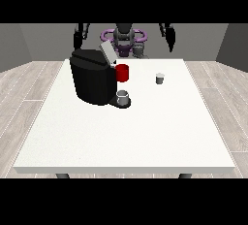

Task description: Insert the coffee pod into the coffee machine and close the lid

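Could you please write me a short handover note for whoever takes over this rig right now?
Robot hand at the view's right: raised behind the table's far edge, holding nothing.
Robot hand at the view's left: also raised, holding nothing.
Coffee pod: standing alone on the white table, to the right of the coffee machine.
Lid: tilted open.
A small cup sits at the machine's base; a red part shows beside its top.
Done: nothing yet.
Left: pick up the pod, insert it, close the lid.
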`<state>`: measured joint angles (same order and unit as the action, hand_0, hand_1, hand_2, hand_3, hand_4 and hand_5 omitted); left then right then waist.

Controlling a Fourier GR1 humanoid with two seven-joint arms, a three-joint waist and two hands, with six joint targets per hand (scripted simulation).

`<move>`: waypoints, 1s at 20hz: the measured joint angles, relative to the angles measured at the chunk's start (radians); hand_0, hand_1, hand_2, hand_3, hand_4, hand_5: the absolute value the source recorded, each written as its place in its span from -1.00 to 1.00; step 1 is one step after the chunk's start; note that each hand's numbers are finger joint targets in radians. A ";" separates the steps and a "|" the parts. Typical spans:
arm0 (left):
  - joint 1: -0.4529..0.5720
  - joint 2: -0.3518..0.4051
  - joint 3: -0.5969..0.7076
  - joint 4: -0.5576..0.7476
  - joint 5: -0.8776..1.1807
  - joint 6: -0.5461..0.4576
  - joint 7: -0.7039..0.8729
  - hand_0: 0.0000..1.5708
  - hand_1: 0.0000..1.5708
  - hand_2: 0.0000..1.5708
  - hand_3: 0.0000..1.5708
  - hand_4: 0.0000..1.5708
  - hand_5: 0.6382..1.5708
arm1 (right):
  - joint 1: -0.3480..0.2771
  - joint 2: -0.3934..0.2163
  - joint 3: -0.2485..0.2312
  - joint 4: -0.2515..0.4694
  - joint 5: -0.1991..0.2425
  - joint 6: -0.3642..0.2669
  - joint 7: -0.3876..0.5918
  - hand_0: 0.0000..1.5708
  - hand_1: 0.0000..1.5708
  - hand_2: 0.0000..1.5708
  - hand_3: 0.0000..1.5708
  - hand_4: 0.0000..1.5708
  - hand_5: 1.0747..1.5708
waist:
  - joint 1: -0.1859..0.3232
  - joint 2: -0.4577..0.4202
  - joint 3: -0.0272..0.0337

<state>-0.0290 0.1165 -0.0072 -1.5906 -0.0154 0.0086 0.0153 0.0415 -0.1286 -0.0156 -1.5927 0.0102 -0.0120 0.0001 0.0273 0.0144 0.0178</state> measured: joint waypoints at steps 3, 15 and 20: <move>0.030 -0.003 0.001 0.007 0.009 -0.024 -0.051 -1.00 -1.00 -1.00 -1.00 -0.66 1.00 | 0.006 0.009 -0.002 0.023 -0.018 0.019 0.002 -1.00 -1.00 -1.00 -1.00 -0.84 1.00 | -0.002 -0.016 -0.0093; 0.030 0.102 0.035 0.059 -0.032 -0.123 -0.156 -1.00 -1.00 -1.00 -1.00 -1.00 1.00 | -0.003 0.093 -0.044 0.014 -0.032 -0.073 -0.091 -1.00 -1.00 -1.00 -1.00 -0.78 1.00 | -0.052 -0.028 -0.0174; -0.074 0.150 0.085 0.159 -0.033 -0.150 -0.107 -1.00 -1.00 -1.00 -1.00 -1.00 1.00 | -0.031 0.114 -0.022 0.013 -0.017 -0.095 -0.107 -1.00 -1.00 -1.00 -1.00 -0.79 1.00 | -0.089 0.018 -0.0177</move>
<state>-0.1032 0.2664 0.0781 -1.4320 -0.0488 -0.1418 -0.0919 0.0105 -0.0149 -0.0375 -1.5794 -0.0073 -0.1074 -0.1067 -0.0621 0.0320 0.0001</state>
